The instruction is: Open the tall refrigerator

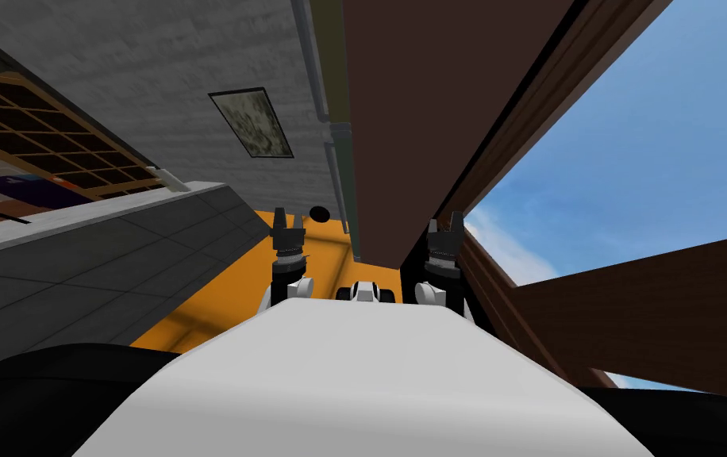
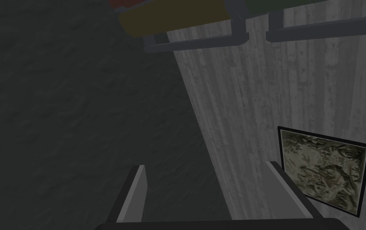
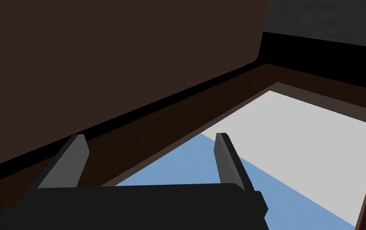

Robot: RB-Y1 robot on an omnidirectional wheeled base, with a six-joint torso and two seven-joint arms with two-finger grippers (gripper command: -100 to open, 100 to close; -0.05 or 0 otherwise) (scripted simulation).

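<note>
Floor: orange floor (image 1: 219,301) underfoot, with a grey tiled counter (image 1: 100,254) running along the left
Left gripper: left gripper (image 1: 289,222) sits low, just left of the tall unit; on its own camera the fingers (image 2: 138,195) stand wide apart, released, with nothing between them
Right gripper: right gripper (image 1: 444,224) is tucked in on the unit's other side; its camera has the fingers (image 3: 226,159) spread as well, holding nothing
Refrigerator: what looks to be the refrigerator (image 1: 401,119) rises dead ahead between the two grippers, tall and dark brown, doors shut; the right wrist view gives its plain brown side (image 3: 118,52) close by
Handles: two grey bar handles (image 1: 340,182) run end to end down its left edge; from the head the front is a thin olive strip, while the left wrist view catches the handles (image 2: 196,43) below olive and green panels
Wall: grey wall (image 1: 155,71) beyond, carrying a framed picture (image 1: 251,123), which turns up just beside the left fingers (image 2: 324,171)
Shelf: wooden lattice shelf (image 1: 44,135) behind the counter
Window: big window (image 1: 640,159) on the right, blue sky, dark brown window frame (image 1: 655,293); the right wrist camera looks straight out of it (image 3: 298,131)
</note>
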